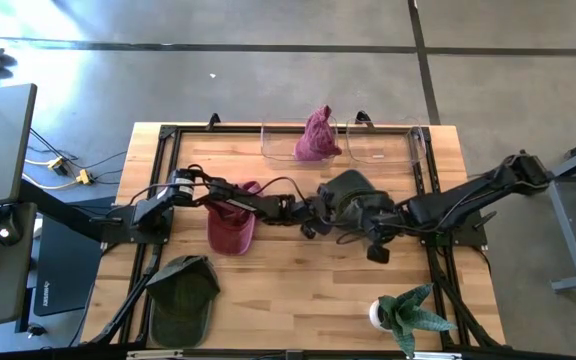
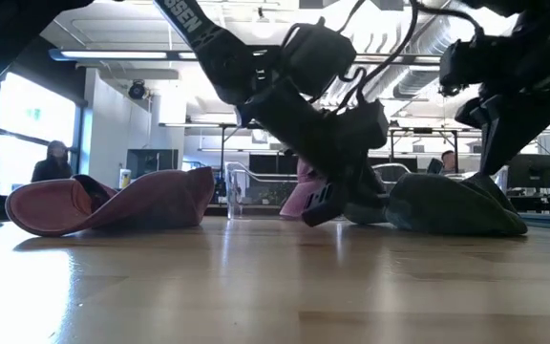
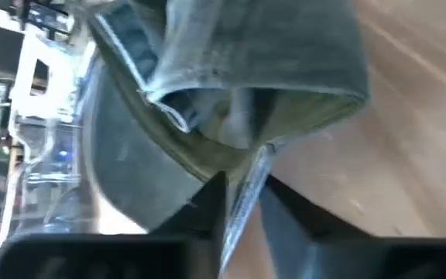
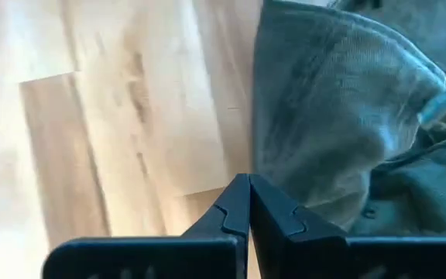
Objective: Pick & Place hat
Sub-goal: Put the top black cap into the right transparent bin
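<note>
Four hats are counted: an olive cap [image 1: 182, 295] at the front left, a maroon cap [image 1: 232, 222], a pink knitted hat [image 1: 316, 136] already placed in the clear plastic bin [image 1: 398, 157], and a grey-green cap [image 1: 354, 193] at mid-table. The left gripper [image 1: 317, 213] is seen pinching the grey-green cap's edge at the opening, with jaws nearly together. The right gripper [image 1: 376, 247] is closed on nothing beside it; lifting and placing are judged outstanding.

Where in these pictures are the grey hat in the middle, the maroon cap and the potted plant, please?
grey hat [image 1: 350, 188]: high view, on its crown.
maroon cap [image 1: 230, 233]: high view, on its brim.
potted plant [image 1: 413, 312]: high view, on its leaves.
</note>
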Controlling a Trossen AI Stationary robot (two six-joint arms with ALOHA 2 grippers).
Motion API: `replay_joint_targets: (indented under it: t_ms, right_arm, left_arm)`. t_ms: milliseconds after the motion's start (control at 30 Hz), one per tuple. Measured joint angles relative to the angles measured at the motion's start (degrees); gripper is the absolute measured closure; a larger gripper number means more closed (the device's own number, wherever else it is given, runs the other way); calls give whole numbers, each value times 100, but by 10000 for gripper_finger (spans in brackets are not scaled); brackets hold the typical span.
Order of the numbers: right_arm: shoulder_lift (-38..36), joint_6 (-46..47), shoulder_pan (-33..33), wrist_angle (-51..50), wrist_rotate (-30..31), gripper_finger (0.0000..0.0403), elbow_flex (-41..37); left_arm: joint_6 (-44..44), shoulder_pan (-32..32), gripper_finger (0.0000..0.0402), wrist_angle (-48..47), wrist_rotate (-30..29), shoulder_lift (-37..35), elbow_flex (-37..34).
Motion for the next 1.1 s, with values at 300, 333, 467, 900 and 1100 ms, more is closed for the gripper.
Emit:
replay_joint_targets:
  t_ms: [300, 333, 467, 900, 1100]
  right_arm:
    - [120, 362, -91, 37, 1005, 402, 0]
    - [152, 366, -149, 45, 1062, 402, 0]
    - [406, 168, -332, 441, 816, 402, 0]
    - [1369, -1425, -499, 2066, -477, 402, 0]
    - [671, -888, -384, 1458, -81, 402, 0]
  left_arm:
    - [38, -381, 382, -345, -222, -102, -6]
    - [37, -434, 387, -339, -301, -129, -4]
    - [40, -604, 396, -371, -660, -155, 0]
    - [-318, -1015, 398, -2981, -720, -151, 1174]
    - [-517, -1106, 398, -3388, -741, -151, 1323]
